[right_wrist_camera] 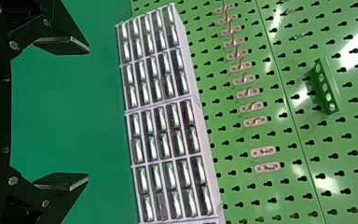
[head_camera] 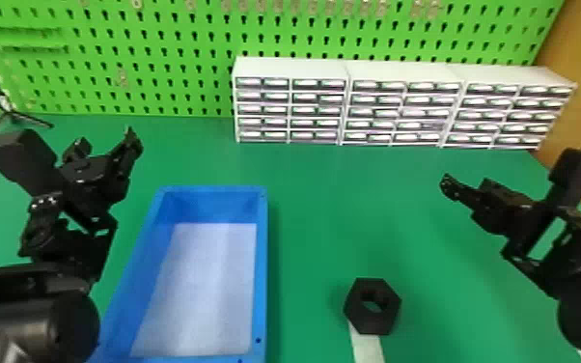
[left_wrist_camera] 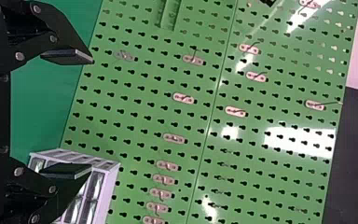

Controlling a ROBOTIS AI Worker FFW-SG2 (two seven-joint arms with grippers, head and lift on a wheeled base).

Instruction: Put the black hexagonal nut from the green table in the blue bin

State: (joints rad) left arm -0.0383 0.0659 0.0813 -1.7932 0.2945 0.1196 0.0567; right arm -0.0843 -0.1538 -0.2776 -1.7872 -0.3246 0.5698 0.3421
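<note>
The black hexagonal nut [head_camera: 386, 314] is at the near part of the green table [head_camera: 323, 231], with a pale strip extending from beneath it toward the near edge. To its left stands the blue bin [head_camera: 261, 270], which has a whitish bottom. My left gripper [head_camera: 106, 140] is above the table, left of the bin's far end; its two fingers are spread in the left wrist view [left_wrist_camera: 92, 114]. Over the right side of the table, beyond and to the right of the nut, is my right gripper [head_camera: 465, 186]. In the right wrist view that gripper [right_wrist_camera: 88, 114] has its fingers apart, holding nothing.
White drawer cabinets [head_camera: 400, 72] line the back of the table from the middle to the right, before a green pegboard [head_camera: 159, 48]. A small black stand [head_camera: 12, 113] is at the far left corner. A wooden panel [head_camera: 579, 96] rises at the right.
</note>
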